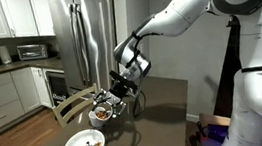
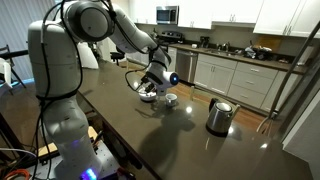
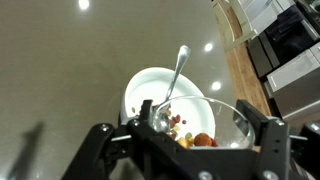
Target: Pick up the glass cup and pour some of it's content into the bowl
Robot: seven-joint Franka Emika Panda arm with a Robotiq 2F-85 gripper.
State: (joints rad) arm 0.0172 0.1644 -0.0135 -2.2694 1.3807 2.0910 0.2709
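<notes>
Gripper (image 3: 185,146) is clamped tight on the glass cup (image 3: 226,124) — you can see colourful bits (image 3: 190,136) inside it. The white bowl (image 3: 145,92), spoon (image 3: 179,68) in it, sits on the dark table (image 3: 60,70) just past the cup — kettle (image 2: 220,116) well apart.

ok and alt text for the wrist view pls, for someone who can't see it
The end effector grips a clear glass cup holding reddish-orange bits, seen from above. Just beyond it, a white vessel with a metal spoon sits on a dark glossy tabletop dotted with ceiling-light reflections.
</notes>
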